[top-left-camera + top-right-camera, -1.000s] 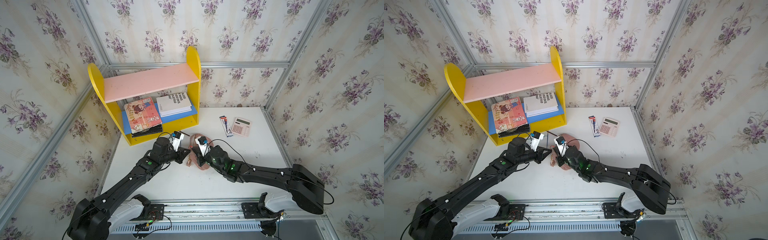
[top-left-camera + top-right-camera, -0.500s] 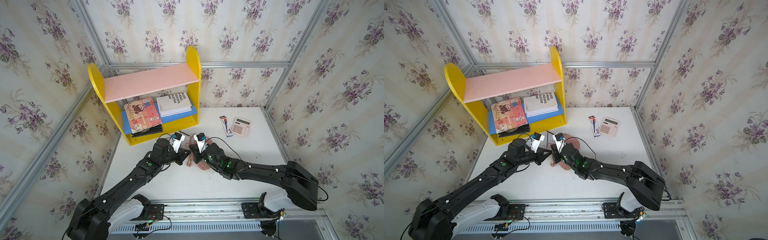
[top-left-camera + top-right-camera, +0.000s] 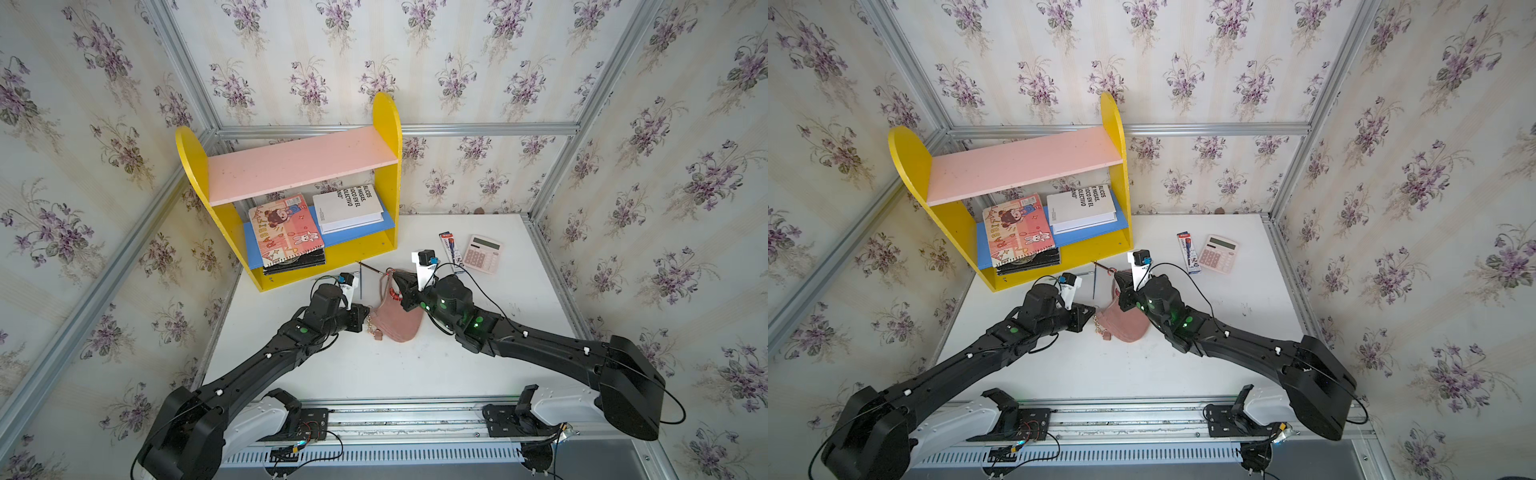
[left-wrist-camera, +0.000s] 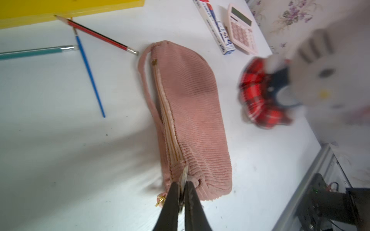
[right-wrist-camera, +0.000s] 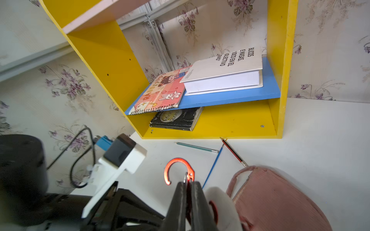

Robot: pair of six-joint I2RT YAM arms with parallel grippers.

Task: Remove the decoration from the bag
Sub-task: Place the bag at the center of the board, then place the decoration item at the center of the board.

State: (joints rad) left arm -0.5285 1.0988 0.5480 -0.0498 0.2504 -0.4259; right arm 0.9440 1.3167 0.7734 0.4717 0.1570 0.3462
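The pink corduroy bag [image 3: 399,322] [image 3: 1130,326] [image 4: 190,112] [image 5: 276,200] lies flat on the white table. My left gripper [image 4: 181,185] [image 3: 368,318] is shut on a thin metal tab at the bag's zipper end. My right gripper [image 5: 188,183] [image 3: 395,280] is shut on the base of the red clasp [image 5: 177,159], whose hook hangs open with nothing in it. Below that grip hangs the decoration [image 4: 258,90] [image 5: 222,206], a white plush in a red plaid skirt. It is blurred and clear of the bag.
A yellow shelf [image 3: 386,166] with books stands at the back left. Three pencils [image 4: 90,74] lie between it and the bag. A pen box [image 3: 451,249] and a pink calculator [image 3: 481,253] lie at the back right.
My right gripper has pulled up and back from the bag with the decoration, and the clasp now hangs free. The left gripper has stayed on the bag's end.
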